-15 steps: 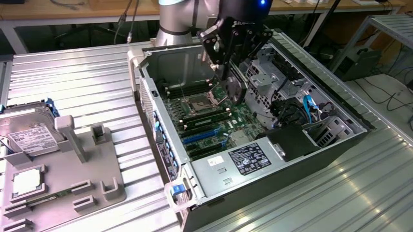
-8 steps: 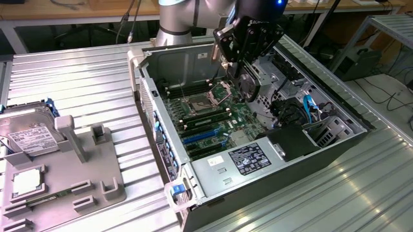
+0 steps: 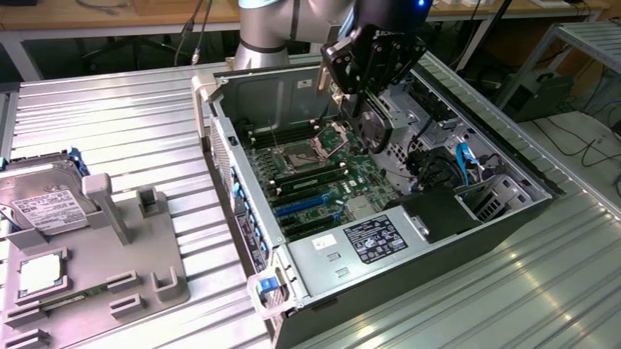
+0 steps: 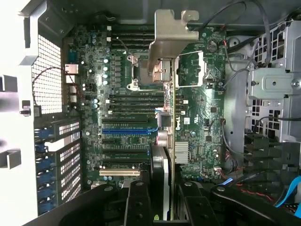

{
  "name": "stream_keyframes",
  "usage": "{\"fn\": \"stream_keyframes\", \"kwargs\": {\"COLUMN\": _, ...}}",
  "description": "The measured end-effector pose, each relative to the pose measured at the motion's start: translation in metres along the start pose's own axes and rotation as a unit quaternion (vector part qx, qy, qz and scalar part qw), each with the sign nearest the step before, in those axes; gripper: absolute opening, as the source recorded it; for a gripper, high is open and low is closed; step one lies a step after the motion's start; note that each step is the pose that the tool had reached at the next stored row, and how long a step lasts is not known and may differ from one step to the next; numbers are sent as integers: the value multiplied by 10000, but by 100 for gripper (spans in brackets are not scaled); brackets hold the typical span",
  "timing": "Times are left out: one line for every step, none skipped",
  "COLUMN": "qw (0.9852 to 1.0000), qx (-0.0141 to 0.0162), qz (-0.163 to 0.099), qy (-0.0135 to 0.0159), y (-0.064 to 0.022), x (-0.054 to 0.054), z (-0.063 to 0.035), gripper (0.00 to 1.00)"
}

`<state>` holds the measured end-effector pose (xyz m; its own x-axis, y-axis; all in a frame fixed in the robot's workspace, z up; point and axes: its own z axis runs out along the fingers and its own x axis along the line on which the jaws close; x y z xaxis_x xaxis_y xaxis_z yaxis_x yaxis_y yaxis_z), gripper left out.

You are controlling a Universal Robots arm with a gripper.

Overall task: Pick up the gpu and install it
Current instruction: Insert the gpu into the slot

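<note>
my gripper [image 4: 163, 200] clamped on gpu [image 4: 168, 141] | gpu hangs edge-on, above and just beside blue slots [image 4: 128, 130] | long axis seems crosswise to slots

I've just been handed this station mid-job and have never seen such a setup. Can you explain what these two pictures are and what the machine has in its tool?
The exterior view looks from outside at a robot arm reaching over an open computer case, which lies on a ribbed metal table. The wrist view comes from a camera on the arm itself. It looks past the tool into the case, at the green motherboard. The tool is shut on the gpu, seen edge-on with its silver bracket at the end away from the tool. The card appears to hang above the motherboard, not seated in a slot. At the exterior view's left, a grey holder carries a hard drive and a small square processor chip.
</note>
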<state>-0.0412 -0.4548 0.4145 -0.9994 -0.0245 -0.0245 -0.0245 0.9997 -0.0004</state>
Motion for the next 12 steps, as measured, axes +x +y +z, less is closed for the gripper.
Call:
{"fn": "stream_keyframes", "kwargs": {"qw": 10000, "qx": -2, "qz": -69, "qy": 0, "y": 0, "x": 0, "z": 0, "gripper": 28}}
{"fn": "stream_keyframes", "kwargs": {"qw": 9999, "qx": -3, "qz": -156, "qy": 0, "y": 0, "x": 0, "z": -1, "gripper": 28}}
{"fn": "stream_keyframes", "kwargs": {"qw": 9997, "qx": -6, "qz": -234, "qy": 0, "y": 0, "x": 0, "z": 0, "gripper": 28}}
{"fn": "stream_keyframes", "kwargs": {"qw": 9995, "qx": -8, "qz": -305, "qy": 0, "y": 0, "x": 0, "z": 0, "gripper": 28}}
{"fn": "stream_keyframes", "kwargs": {"qw": 9991, "qx": -10, "qz": -414, "qy": 0, "y": 0, "x": 0, "z": 0, "gripper": 28}}
{"fn": "stream_keyframes", "kwargs": {"qw": 9988, "qx": -11, "qz": -486, "qy": 0, "y": 0, "x": 0, "z": -1, "gripper": 28}}
{"fn": "stream_keyframes", "kwargs": {"qw": 9984, "qx": -14, "qz": -573, "qy": 0, "y": 0, "x": 0, "z": 0, "gripper": 28}}
{"fn": "stream_keyframes", "kwargs": {"qw": 9980, "qx": -16, "qz": -632, "qy": 0, "y": 0, "x": 0, "z": 0, "gripper": 28}}
{"fn": "stream_keyframes", "kwargs": {"qw": 9975, "qx": -17, "qz": -706, "qy": 0, "y": 0, "x": 0, "z": 0, "gripper": 28}}
{"fn": "stream_keyframes", "kwargs": {"qw": 9971, "qx": -19, "qz": -766, "qy": 0, "y": -1, "x": 0, "z": 0, "gripper": 28}}
{"fn": "stream_keyframes", "kwargs": {"qw": 9965, "qx": -20, "qz": -841, "qy": 0, "y": 0, "x": 0, "z": 0, "gripper": 28}}
{"fn": "stream_keyframes", "kwargs": {"qw": 9956, "qx": -23, "qz": -940, "qy": 0, "y": 0, "x": 0, "z": 0, "gripper": 28}}
